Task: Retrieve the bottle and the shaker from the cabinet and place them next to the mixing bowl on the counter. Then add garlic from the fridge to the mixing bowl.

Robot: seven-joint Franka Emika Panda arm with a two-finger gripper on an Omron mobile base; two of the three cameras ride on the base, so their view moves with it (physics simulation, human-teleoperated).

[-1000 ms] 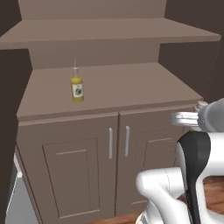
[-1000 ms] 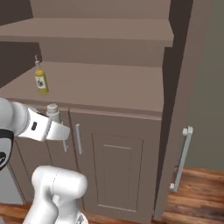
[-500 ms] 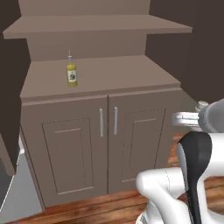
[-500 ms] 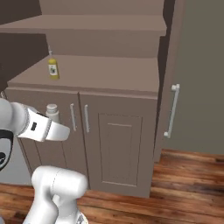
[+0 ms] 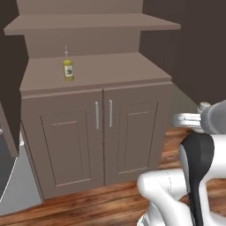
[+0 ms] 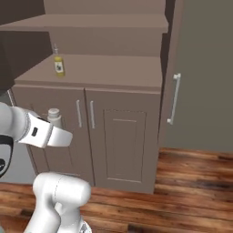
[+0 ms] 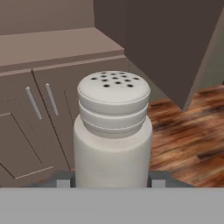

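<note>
The bottle point(image 5: 68, 70) carries a white label with a small dark picture; no writing on it can be read. One bottle and one shaker point(image 7: 112, 131) are in sight. The arm reaches level in front of the base, away from the shelves. Its gripper point(image 7: 111, 180) is closed on the shaker's body, held upright with its perforated cap up. The bottle stands well apart, ahead of the gripper and higher, on the cabinet point(image 6: 104, 75) shelf above two closed doors.

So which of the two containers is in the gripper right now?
The off-white shaker with the holed top, clamped in the gripper; the yellow bottle stands alone on the shelf.
</note>
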